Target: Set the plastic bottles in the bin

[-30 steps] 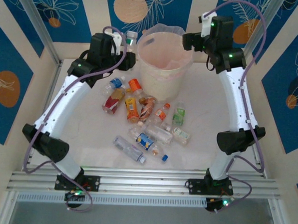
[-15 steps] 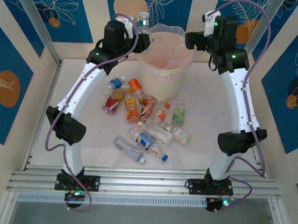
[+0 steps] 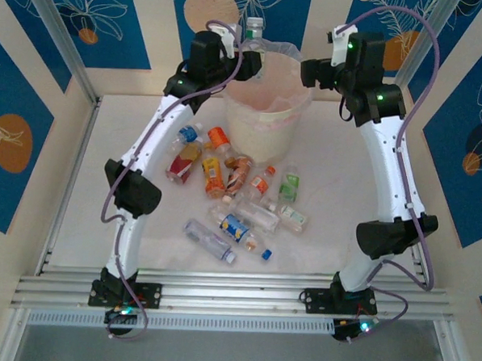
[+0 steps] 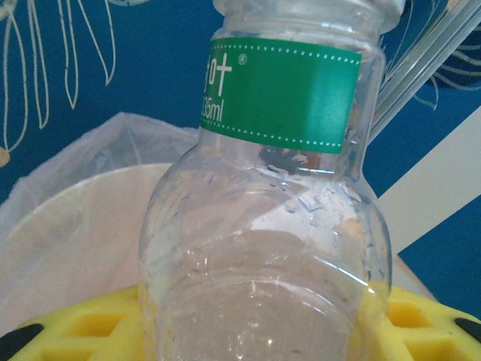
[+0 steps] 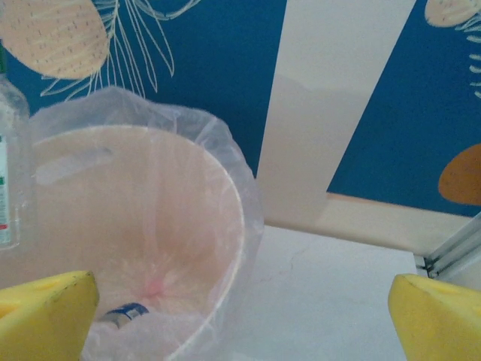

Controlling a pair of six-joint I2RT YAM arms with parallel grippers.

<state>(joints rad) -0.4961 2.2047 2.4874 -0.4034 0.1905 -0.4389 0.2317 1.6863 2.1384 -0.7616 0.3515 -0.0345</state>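
1. A clear bottle with a green label [image 4: 279, 188] is held up in the air at the far-left rim of the bin [image 3: 265, 109]. In the overhead view it stands roughly upright, cap end up.
2. The left claw [image 4: 244, 331] is clamped on this bottle. Its yellow pads [image 4: 417, 323] press the lower body from both sides, and the green band sits above them.
3. In the left wrist view the bin's rim and its thin bag [image 4: 90, 150] lie behind the bottle and to its left. Whether the bottle is already over the opening or just outside the rim cannot be told.
4. The bin is a tall cream-white bucket at the far middle of the table [image 3: 338, 177], with the pinkish bag crumpled over its rim. At its bottom lies another bottle with a blue part [image 5: 124, 312], mostly hidden.
5. The right claw [image 5: 240, 320] is raised just beside the bin's right rim. Its yellow fingertips [image 5: 45, 316] are spread wide with nothing between them.
6. The loose bottles [image 3: 236, 198] lie clustered on the table in front of the bin, between the two arms. They are clear and orange ones, mostly on their sides, touching or just beside one another — well apart from both claws.
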